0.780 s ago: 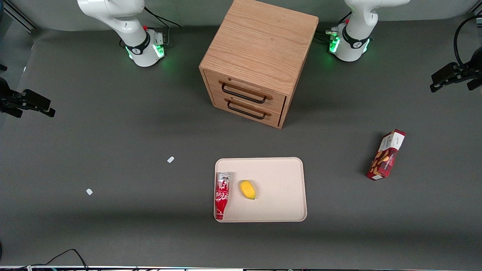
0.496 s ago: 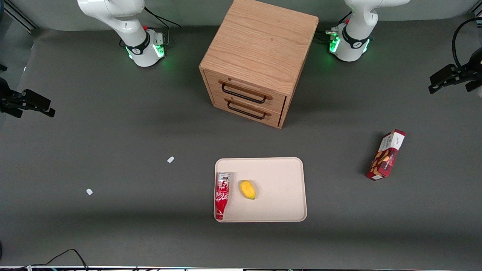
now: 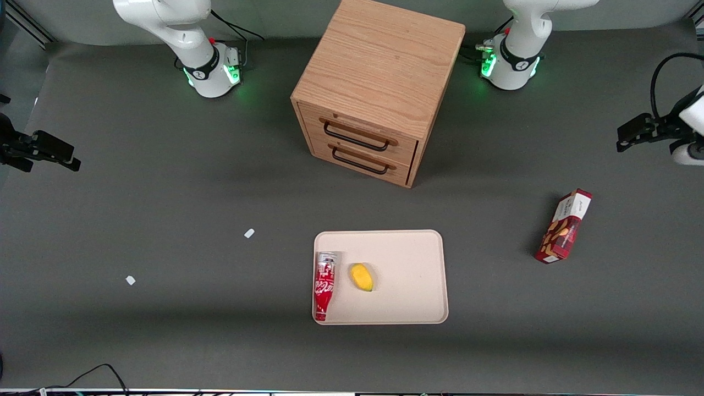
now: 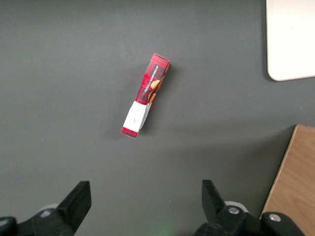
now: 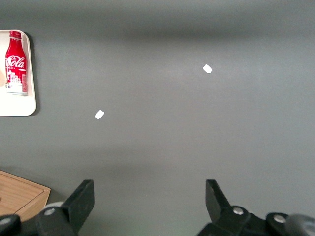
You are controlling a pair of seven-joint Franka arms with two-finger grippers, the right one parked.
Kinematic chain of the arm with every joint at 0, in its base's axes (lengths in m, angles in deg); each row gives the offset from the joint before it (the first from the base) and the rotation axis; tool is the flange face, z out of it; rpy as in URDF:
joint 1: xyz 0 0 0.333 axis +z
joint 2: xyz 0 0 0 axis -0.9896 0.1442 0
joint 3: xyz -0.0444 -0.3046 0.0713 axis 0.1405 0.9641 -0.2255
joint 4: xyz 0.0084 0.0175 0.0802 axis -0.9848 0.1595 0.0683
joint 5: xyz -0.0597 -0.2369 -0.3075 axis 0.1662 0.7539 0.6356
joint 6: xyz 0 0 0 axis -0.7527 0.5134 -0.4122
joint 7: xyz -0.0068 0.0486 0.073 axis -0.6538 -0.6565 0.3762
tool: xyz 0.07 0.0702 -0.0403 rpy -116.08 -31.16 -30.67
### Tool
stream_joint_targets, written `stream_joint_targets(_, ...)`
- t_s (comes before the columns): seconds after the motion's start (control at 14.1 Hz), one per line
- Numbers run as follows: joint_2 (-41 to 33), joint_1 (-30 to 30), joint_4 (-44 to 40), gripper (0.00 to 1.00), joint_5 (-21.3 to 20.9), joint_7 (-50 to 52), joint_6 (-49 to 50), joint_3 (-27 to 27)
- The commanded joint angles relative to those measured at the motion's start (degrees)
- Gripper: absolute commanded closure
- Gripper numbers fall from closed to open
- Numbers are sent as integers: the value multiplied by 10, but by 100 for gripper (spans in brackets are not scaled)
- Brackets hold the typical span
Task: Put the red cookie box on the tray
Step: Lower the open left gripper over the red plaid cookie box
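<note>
The red cookie box (image 3: 564, 226) lies on the dark table toward the working arm's end, well apart from the tray (image 3: 407, 258). It is a slim dark red carton with a white end panel. My left gripper (image 3: 627, 137) hangs at the working arm's edge of the front view, farther from the front camera than the box. In the left wrist view the gripper (image 4: 145, 189) stands open with only bare table between its fingers. The cookie box (image 4: 146, 96) lies some way ahead of them, and a corner of the tray (image 4: 290, 39) shows.
A wooden two-drawer cabinet (image 3: 379, 88) stands farther from the front camera than the tray. On the tray lie a red soda bottle (image 3: 324, 285) and a yellow fruit (image 3: 362, 276). Two white scraps (image 3: 249, 233) (image 3: 130, 280) lie toward the parked arm's end.
My left gripper has come further into the front view from the working arm's edge, a little nearer the cookie box. The box, the tray and its contents have not moved.
</note>
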Motion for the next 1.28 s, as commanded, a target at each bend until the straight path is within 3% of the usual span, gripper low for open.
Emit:
stream_joint_targets(0.0,26,5,15,0,-12,-46,-31,5)
stream_joint_targets(0.21,55,5,57,0,-35,-98,-108,2)
stream_joint_targets(0.71,126,1,178,0,-36,-157,-313,-1)
stream_joint_targets(1.2,200,5,216,0,-36,-204,-454,-11)
